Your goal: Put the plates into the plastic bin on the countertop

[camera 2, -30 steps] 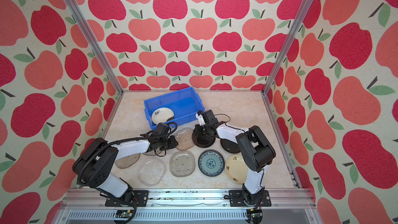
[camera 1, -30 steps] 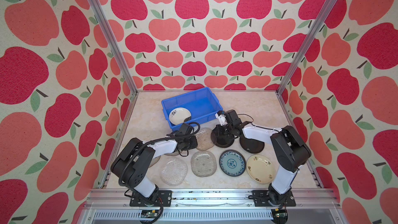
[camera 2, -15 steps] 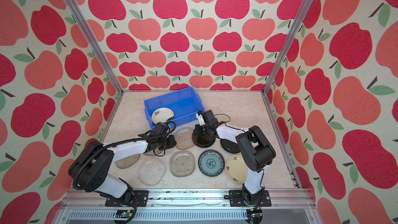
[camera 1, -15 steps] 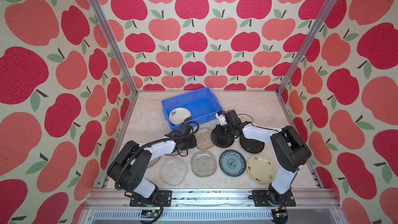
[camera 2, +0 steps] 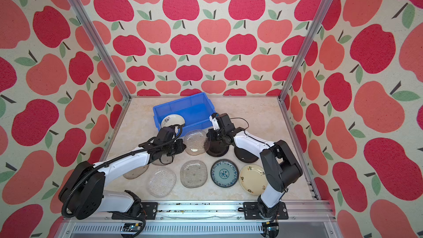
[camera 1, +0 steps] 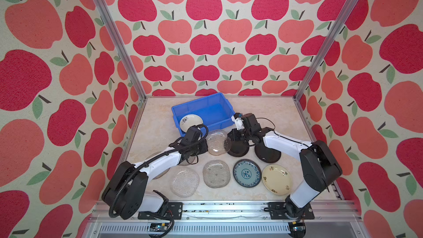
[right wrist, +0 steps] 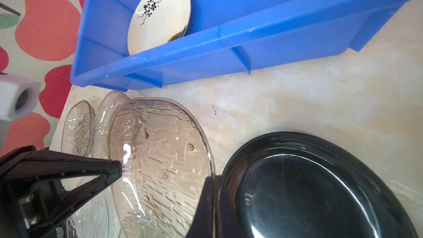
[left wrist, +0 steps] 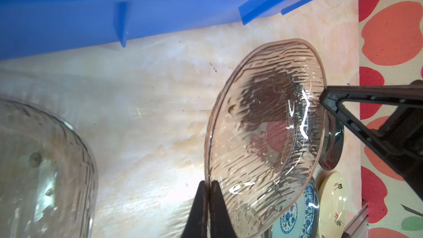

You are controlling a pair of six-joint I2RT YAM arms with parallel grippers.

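Left wrist view: the left gripper (left wrist: 208, 183) has its fingers brought together on one rim of a glass plate (left wrist: 263, 133), the rim pinched between them. In the right wrist view the right gripper (right wrist: 214, 178) is closed in the same way on the opposite rim of that plate. The plate appears tilted between the two arms. Whether it is clear of the countertop (camera 1: 160, 122) cannot be told. In both top views it is just in front of the blue bin (camera 1: 212, 111), outside it, with a black plate (camera 1: 238, 151) just beside it on the right gripper's side. One cream plate (camera 1: 191, 121) with a dark flower mark leans inside the bin at its near left corner. A second black plate (camera 1: 267, 154) lies beside the first, partly under the right arm. Nearer the front, in a row and apart from one another, lie a ribbed plate (camera 1: 184, 181), a dotted plate (camera 1: 216, 174), a blue patterned plate (camera 1: 247, 173) and a pale yellow plate (camera 1: 277, 179). A smoky plate (camera 2: 135, 173) is partly hidden beneath the left arm. The countertop is beige with a marble pattern. Walls (camera 1: 206, 42) printed with red apples enclose it, and aluminium rails (camera 1: 229, 207) run along the front.
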